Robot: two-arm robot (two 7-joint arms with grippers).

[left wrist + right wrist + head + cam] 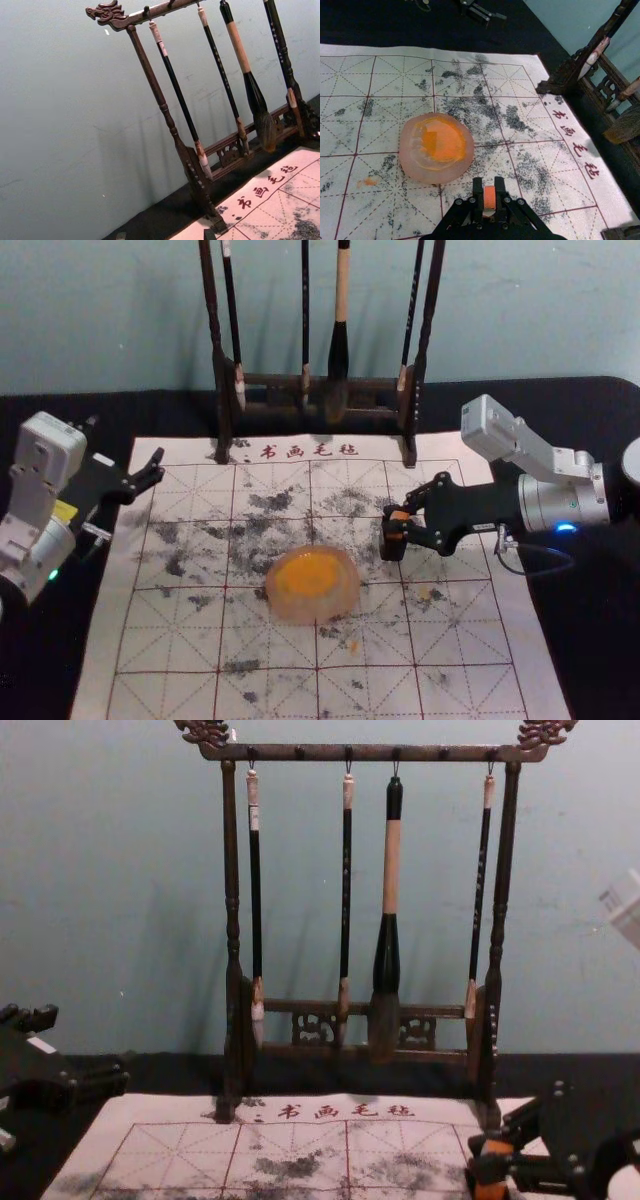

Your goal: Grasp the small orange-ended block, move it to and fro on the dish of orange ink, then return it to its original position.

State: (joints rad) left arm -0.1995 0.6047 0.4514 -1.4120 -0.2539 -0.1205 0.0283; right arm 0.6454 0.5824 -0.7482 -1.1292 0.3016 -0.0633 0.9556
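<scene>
Holding block [489, 197] over gridded mat [185, 645]: right gripper [396, 524], wall [100, 315] behind.

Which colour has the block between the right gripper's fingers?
Orange; the block shows best in the right wrist view.

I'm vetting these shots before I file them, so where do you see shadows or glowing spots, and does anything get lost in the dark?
Left wrist view: soft shadows beside the brushes on the wall; chest view: faint ones there too, and the black left hand partly merges with the dark cloth; head view: a blue light glows on the right arm.
</scene>
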